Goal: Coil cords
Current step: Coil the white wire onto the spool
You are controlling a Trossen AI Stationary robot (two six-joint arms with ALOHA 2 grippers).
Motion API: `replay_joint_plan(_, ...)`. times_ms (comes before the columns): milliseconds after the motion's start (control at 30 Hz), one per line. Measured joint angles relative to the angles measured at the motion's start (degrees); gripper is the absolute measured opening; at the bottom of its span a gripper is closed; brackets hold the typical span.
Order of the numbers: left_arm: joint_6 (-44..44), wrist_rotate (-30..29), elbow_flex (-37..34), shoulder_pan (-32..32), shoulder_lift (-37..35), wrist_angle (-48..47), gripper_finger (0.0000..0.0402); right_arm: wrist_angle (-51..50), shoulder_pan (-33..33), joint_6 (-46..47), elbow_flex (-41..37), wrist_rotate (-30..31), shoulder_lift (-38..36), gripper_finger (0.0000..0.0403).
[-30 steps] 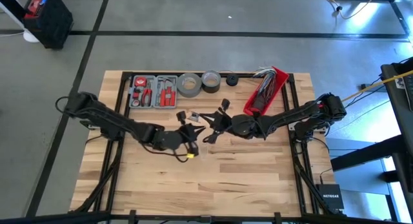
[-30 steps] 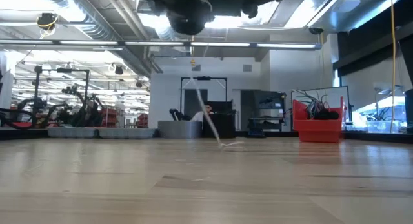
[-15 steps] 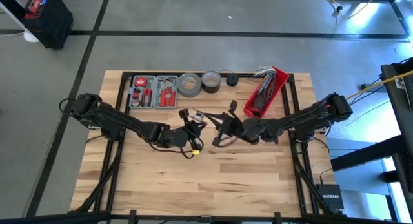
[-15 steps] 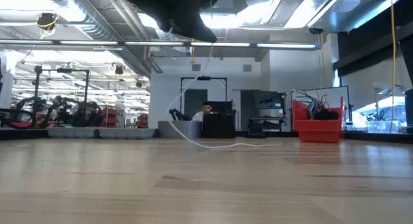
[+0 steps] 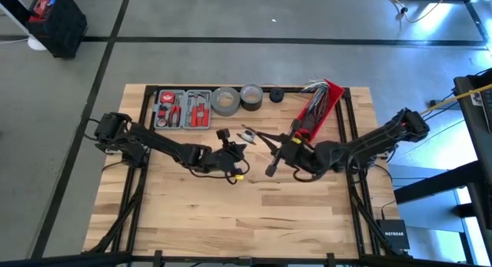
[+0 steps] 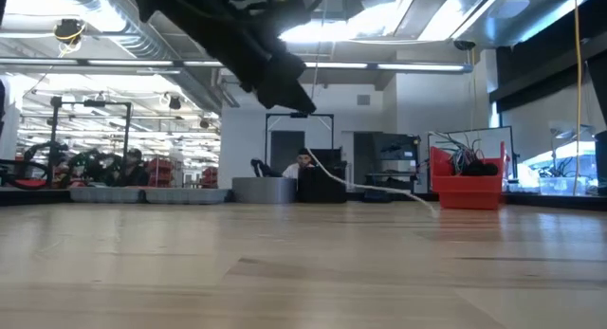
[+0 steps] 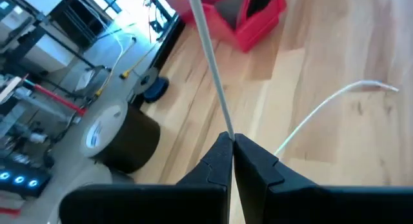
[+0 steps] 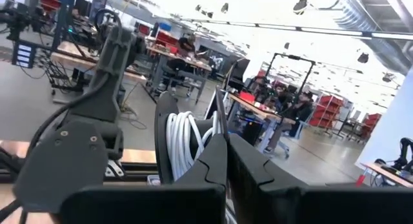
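Note:
The thin white cable (image 7: 208, 50) runs up out of my left gripper (image 7: 231, 139), which is shut on it above the table's middle (image 5: 231, 153). A loose stretch lies on the wood, its free end (image 7: 393, 88) near the red bin; the low view shows it sloping down to the table (image 6: 379, 185). My right gripper (image 8: 226, 161) is shut just right of the left one (image 5: 267, 150). Several white turns of cable (image 8: 187, 137) are bunched right behind its fingers. I can make out the small black disc. My left gripper pinches a single strand of the cable (image 7: 227, 124) between its two fingertips. The strand runs straight on past the tips, clear of the table. My right gripper is shut on the thin dark rim of the cable spool; the fingers hide the place of contact. The bunched turns hang clear of the table.
A red bin of wires (image 5: 317, 105) stands at the far right. Two tape rolls (image 5: 227, 100), a small black round piece (image 5: 276, 95) and a tool tray (image 5: 182, 109) line the far edge. Bare wood lies toward the near edge (image 5: 231, 221).
The left gripper has moved down, the right one a little toward the table's right edge, and the right gripper has turned. The cable's loose stretch has swung across the table toward the red bin; it now slopes down to the right.

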Motion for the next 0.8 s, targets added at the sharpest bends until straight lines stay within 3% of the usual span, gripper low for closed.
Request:
replay_joint_plan(200,1.4,-0.2,-0.2,-0.6,-2.9,-5.0,0.0003,-5.3,1.5,0.2,0.3,2.0,-0.3,0.0005)
replay_joint_plan(367,-1.1,-1.8,-0.1,-2.4,-10.4,-11.6,0.0002,-13.2,2.1,2.4,0.3,1.6,-0.4,0.0005)
replay_joint_plan(533,-9.3,-2.9,-0.1,-3.9,-17.8,-23.1,0.0001,-23.0,2.0,8.7,0.3,-3.2,-0.1,0.0005)
replay_joint_plan(800,-23.4,-7.5,-0.1,-6.6,-25.0,-35.0,0.0000,-27.9,-0.4,10.9,0.2,-3.3,4.4,0.0005)
